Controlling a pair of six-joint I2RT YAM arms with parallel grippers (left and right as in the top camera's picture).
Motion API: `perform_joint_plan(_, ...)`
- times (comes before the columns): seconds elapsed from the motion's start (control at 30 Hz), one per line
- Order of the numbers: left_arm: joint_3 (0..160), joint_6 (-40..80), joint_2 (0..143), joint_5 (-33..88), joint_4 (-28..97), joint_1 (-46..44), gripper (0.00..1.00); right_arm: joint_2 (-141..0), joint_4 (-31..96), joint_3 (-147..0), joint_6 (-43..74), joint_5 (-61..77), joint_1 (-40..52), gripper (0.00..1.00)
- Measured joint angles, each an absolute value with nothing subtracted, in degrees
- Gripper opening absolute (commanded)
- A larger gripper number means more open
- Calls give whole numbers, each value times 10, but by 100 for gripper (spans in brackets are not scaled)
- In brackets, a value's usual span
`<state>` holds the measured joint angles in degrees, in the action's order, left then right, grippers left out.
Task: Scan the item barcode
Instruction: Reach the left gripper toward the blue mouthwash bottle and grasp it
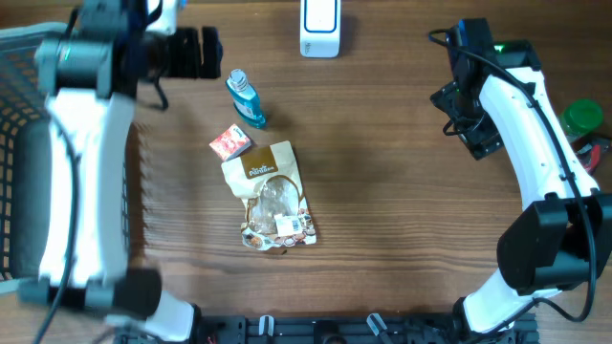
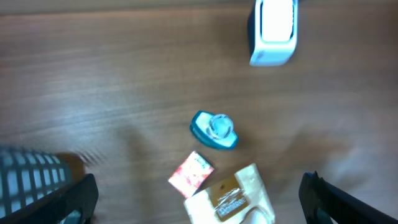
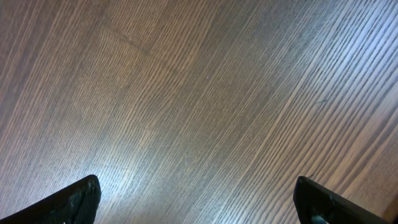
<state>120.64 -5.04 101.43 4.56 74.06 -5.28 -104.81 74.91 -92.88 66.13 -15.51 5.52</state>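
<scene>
Wood-grain tabletop (image 1: 402, 210), both claws spread wide and empty. The left claw (image 1: 194, 53) hangs near the blue bottle (image 2: 214, 129), red box (image 2: 191, 173) and pouch (image 2: 233, 199), which are clustered just ahead of it for picking. The white scanner (image 2: 272, 31) stands beyond them, unobstructed. The right claw (image 3: 199, 196) faces bare wood, well apart.

The brown wood-grain table (image 1: 402, 191) carried a white scanner (image 1: 319, 27) at its far edge, near the middle. Left of centre stood a small blue bottle (image 1: 247, 98) with a clear cap. Just nearer lay a little red-and-white box (image 1: 229, 142), its corner right beside a cream snack pouch (image 1: 274, 196) that lay flat, clear window up. A green-lidded jar (image 1: 581, 118) sat at the far right edge.
</scene>
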Motion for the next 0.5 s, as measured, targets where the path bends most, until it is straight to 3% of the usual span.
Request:
perform_joint_plan(0.2,1258,-172,1145,51,754,-56,100,-1048,745,-927,661,-155,55,100)
perform_joint_plan(0.5,1262,-250,1200,81,768,-88,100,-1048,735,-927,661,-155,55,100)
